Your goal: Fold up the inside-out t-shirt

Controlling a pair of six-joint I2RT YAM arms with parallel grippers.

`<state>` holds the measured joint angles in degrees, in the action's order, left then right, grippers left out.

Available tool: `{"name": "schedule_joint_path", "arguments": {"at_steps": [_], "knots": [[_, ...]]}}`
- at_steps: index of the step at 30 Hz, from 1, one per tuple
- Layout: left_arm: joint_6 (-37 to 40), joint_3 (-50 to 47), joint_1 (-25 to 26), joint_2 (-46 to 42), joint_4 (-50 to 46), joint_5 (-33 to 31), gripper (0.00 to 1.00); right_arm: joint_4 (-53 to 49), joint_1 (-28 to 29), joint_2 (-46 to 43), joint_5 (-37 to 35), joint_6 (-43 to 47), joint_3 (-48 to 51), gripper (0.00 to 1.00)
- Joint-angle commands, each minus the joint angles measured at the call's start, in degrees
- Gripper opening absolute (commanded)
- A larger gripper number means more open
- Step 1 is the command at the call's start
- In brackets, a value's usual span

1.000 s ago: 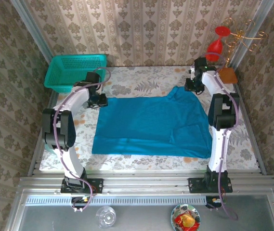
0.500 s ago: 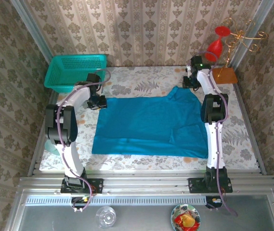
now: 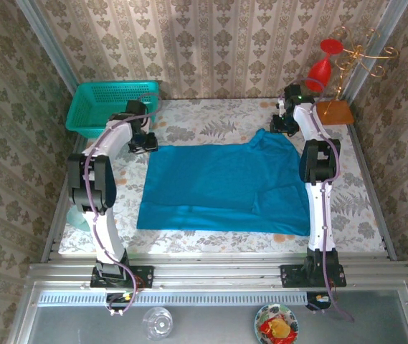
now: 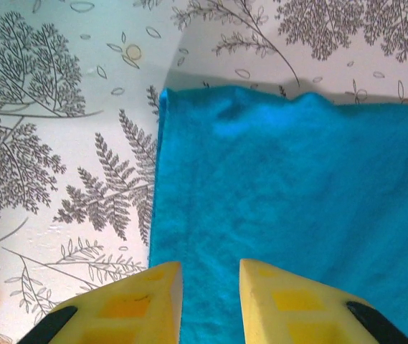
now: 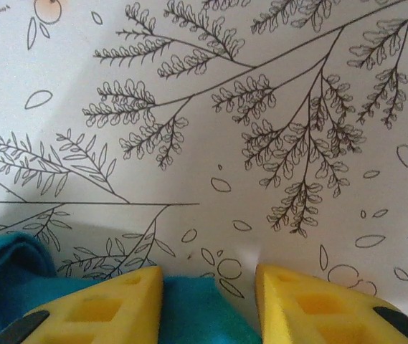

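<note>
The inside-out t-shirt lies flat on the leaf-print table as a wide teal-blue rectangle, with a small raised fold at its back right corner. My left gripper hovers over the shirt's back left corner. In the left wrist view its yellow fingertips stand apart above flat cloth, pinching nothing. My right gripper is at the back right corner. Its jaws are apart, and a tip of the blue cloth lies between them against the left finger.
A teal mesh basket stands at the back left, close behind the left arm. Red glasses, a gold wire stand and an orange-brown board crowd the back right corner. Metal rails edge the table.
My left gripper has drawn back a little from the shirt's corner toward the basket. The right arm's elbow swung inward, and its jaws have spread wider. The shirt has not moved.
</note>
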<state>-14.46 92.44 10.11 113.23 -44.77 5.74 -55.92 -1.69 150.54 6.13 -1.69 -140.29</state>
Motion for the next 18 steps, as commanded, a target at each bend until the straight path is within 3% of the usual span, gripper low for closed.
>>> {"name": "schedule_joint_path", "arguments": {"at_steps": [1, 18], "knots": [[1.54, 1.58, -0.62, 1.55, -2.07, 0.41, 0.29, -2.59, 0.20, -2.55, 1.33, -0.15, 0.98, 0.38], [1.36, 2.13, -0.79, 2.43, -1.06, 1.95, 0.29, -3.58, 0.20, -6.32, 2.06, -1.16, -0.19, 0.00]]}}
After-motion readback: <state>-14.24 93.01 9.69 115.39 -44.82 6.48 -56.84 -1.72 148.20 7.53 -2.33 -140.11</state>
